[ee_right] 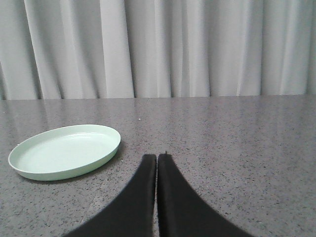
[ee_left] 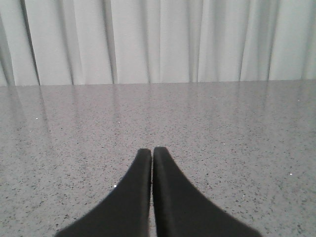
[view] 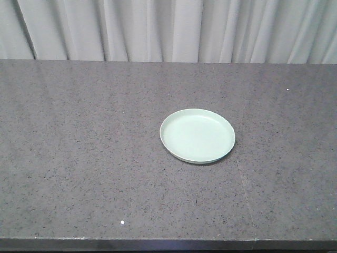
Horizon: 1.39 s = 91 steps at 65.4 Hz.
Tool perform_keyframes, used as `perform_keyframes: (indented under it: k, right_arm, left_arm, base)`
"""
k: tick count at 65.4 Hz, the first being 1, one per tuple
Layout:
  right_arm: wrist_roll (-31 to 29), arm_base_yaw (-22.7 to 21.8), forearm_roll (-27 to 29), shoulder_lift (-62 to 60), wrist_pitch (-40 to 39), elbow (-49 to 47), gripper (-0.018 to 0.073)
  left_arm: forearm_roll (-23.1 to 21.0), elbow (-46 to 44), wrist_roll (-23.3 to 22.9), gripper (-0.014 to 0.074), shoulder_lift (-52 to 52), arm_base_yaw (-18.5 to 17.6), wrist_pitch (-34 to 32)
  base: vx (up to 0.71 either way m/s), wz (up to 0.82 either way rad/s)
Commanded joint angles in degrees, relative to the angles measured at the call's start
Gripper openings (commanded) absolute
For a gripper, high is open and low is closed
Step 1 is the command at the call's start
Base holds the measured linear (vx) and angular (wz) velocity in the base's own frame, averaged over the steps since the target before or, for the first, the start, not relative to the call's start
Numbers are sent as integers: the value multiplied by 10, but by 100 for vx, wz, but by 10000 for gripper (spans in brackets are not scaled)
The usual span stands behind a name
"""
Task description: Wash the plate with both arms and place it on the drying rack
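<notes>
A round pale mint-green plate [view: 197,135] lies flat on the grey speckled counter [view: 79,137], a little right of centre in the front view. In the right wrist view the plate [ee_right: 64,151] sits to the left of my right gripper [ee_right: 157,157], apart from it. That gripper is shut with nothing between its black fingers. My left gripper [ee_left: 152,150] is shut too, above bare counter [ee_left: 237,128], with no plate in its view. Neither arm shows in the front view. The drying rack is out of view.
White pleated curtains [view: 168,29] hang behind the counter's far edge. The counter's front edge [view: 168,243] runs along the bottom of the front view. A small white speck [view: 122,222] lies near that edge.
</notes>
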Motion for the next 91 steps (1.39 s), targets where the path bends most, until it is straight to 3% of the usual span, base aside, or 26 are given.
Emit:
perform_keyframes:
  k: [1,73,91]
  right_arm:
    - [-2,-2,-4,-4,-42,1,-6]
    - [0,-2,-12,-4,-52,0,-6]
    - [35,-2,109,-4,-106,-15,-6]
  left_arm:
    - [-5,12,-5,-6,-8,-4,-41]
    - [-5,12,-5,-6,-8,-4,-41]
    - [-5,12,-5,-6,-8,-4,-41]
  base:
    - [0,0]
    - [0,0]
    - [0,0]
